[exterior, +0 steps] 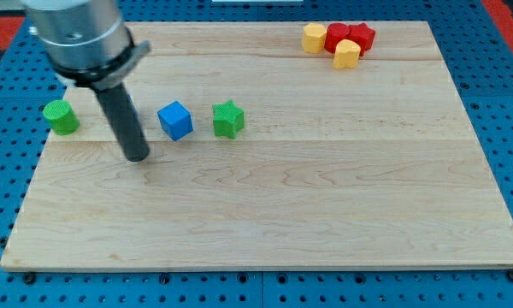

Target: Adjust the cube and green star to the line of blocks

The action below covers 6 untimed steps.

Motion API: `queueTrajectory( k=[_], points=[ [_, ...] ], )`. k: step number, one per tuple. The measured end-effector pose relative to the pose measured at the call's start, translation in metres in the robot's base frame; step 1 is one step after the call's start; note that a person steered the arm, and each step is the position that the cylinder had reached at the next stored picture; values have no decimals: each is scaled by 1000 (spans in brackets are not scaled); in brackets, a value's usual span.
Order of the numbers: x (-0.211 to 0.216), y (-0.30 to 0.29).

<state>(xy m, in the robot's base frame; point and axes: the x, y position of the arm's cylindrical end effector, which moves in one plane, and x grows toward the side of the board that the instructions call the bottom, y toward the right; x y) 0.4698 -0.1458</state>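
My tip (137,157) sits down on the wooden board (265,214), at the view's left, and there is no pincer on this arm to open or close, just the straight dark rod ending there, holding nothing. Just to the view's right of the tip, and a little toward the view's top, is the blue cube (175,120), near the rod but not touching it. Further right again, just beside the cube with a small gap between them, stands the green star (228,119). On the other side of the rod, to the view's left and slightly up from the tip, rests a green cylinder-like block (61,116), close to the board's left edge. Far off toward the view's top right, well apart from the tip, a tight cluster sits: a yellow block (315,38), two red blocks (337,36) (362,36) touching, and another yellow block (346,54) pressed just below them.
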Motion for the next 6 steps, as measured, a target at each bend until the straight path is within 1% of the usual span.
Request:
queueTrajectory(
  k=[3,4,5,6],
  points=[
    [-41,23],
    [-24,59],
    [-21,78],
    [-29,79]
  ],
)
